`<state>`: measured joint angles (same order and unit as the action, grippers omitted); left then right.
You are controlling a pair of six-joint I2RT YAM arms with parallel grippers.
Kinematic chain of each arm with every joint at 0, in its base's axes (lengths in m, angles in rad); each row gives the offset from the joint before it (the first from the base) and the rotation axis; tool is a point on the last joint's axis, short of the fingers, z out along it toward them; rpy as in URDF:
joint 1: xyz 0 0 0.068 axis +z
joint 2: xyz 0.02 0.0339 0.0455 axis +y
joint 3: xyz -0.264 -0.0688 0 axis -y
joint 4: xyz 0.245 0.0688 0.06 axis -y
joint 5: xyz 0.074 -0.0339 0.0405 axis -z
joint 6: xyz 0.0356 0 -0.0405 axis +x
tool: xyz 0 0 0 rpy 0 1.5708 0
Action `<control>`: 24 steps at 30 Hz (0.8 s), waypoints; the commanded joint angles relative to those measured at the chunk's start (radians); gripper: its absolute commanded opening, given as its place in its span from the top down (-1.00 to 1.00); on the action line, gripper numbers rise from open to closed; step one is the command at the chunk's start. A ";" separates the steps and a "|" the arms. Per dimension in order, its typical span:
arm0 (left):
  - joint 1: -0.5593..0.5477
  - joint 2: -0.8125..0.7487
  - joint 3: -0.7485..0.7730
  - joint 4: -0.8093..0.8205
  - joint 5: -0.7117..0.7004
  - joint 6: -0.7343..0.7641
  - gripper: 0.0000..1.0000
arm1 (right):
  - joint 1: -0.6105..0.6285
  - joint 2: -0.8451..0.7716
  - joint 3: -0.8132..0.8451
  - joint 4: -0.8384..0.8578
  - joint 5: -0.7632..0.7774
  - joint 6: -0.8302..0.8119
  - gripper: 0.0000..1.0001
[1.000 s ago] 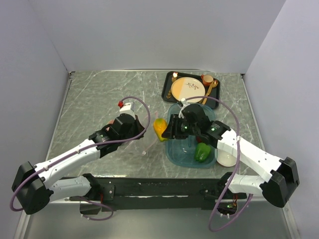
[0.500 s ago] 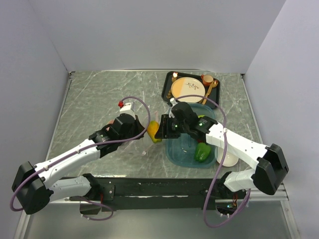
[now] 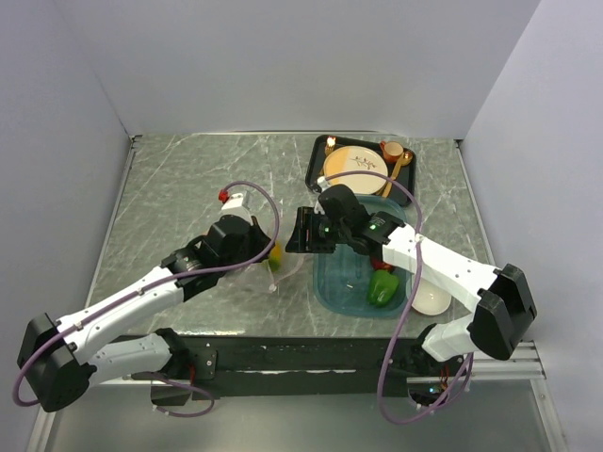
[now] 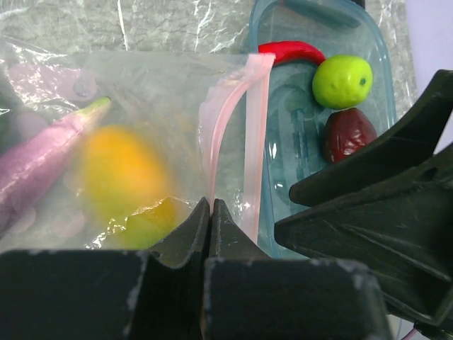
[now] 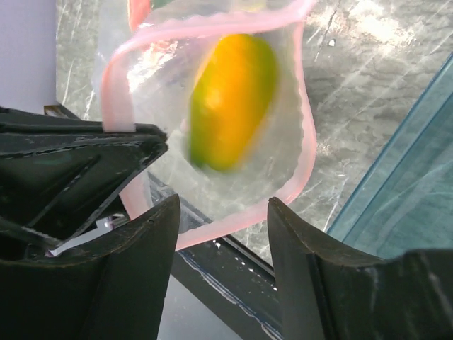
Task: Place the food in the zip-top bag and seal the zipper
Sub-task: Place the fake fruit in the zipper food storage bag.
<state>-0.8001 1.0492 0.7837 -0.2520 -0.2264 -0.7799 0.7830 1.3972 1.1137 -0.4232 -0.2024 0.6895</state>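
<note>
**Mango's in the bag, tray isn't empty yet**

So this is the loading step, nowhere near sealing. The left gripper (image 4: 211, 207) has its jaws pinched together on the pink zipper (image 4: 253, 142), holding one lip of the zip-top bag (image 4: 156, 92) up so the mouth gapes into a loop. The bag lies on the table (image 3: 188, 179) just left of the teal tray (image 4: 287, 170), mouth facing the tray.

The right gripper (image 5: 223, 209) hangs right over that mouth with its fingers spread apart and nothing between them. The yellow-orange mango (image 5: 230, 95) sits inside the pink loop, blurry, and no finger touches it, so I'd call it released and on its way down. There's a purple eggplant (image 4: 42, 159) in the bag too, deeper in.

In the tray: a red chili (image 4: 291, 50), a lime-green round fruit (image 4: 342, 80), a dark red piece (image 4: 348, 134) and a green pepper (image 3: 381, 287). Four pieces to go by my count.

Next move, I reckon: the right arm swings over to the tray, keeps its fingers wide, comes down on one piece and carries it to the mouth. The left arm needs to keep that lip lifted, because the plastic is floppy and the opening would sag shut otherwise. The zipper gets pressed along its length only once the tray is cleared.
</note>
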 commanded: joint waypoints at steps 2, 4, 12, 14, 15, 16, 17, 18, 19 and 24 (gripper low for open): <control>-0.004 -0.032 0.008 0.027 -0.013 0.004 0.99 | 0.006 -0.021 0.017 -0.005 0.057 0.015 -0.29; -0.004 -0.032 0.009 0.025 -0.014 0.004 0.98 | 0.005 -0.047 0.003 -0.015 0.090 0.019 -0.39; -0.004 -0.051 0.002 0.020 -0.030 -0.002 0.98 | -0.019 -0.176 -0.034 -0.144 0.311 0.031 -0.64; -0.004 -0.048 0.006 0.016 -0.030 -0.004 0.98 | -0.043 -0.211 -0.061 -0.170 0.372 0.053 -0.69; -0.004 -0.046 0.008 0.016 -0.028 -0.004 0.98 | -0.051 -0.245 -0.087 -0.178 0.397 0.062 -0.73; -0.004 -0.045 0.006 0.022 -0.018 -0.002 0.96 | -0.062 -0.260 -0.103 -0.190 0.428 0.070 -0.74; -0.004 -0.041 0.005 0.029 -0.007 0.001 0.86 | -0.076 -0.271 -0.116 -0.196 0.440 0.079 -0.75; -0.004 -0.043 0.003 0.040 0.007 0.005 0.84 | -0.106 -0.289 -0.144 -0.206 0.448 0.084 -0.75; -0.004 -0.043 0.003 0.048 0.015 0.007 0.84 | -0.126 -0.294 -0.156 -0.230 0.452 0.090 -0.75; -0.004 -0.043 -0.006 0.043 0.013 0.001 0.89 | -0.258 -0.323 -0.224 -0.298 0.483 0.093 -0.68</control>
<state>-0.8001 1.0183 0.7837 -0.2512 -0.2287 -0.7795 0.5983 1.0981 0.9310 -0.6464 0.2039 0.7658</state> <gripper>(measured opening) 0.061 0.844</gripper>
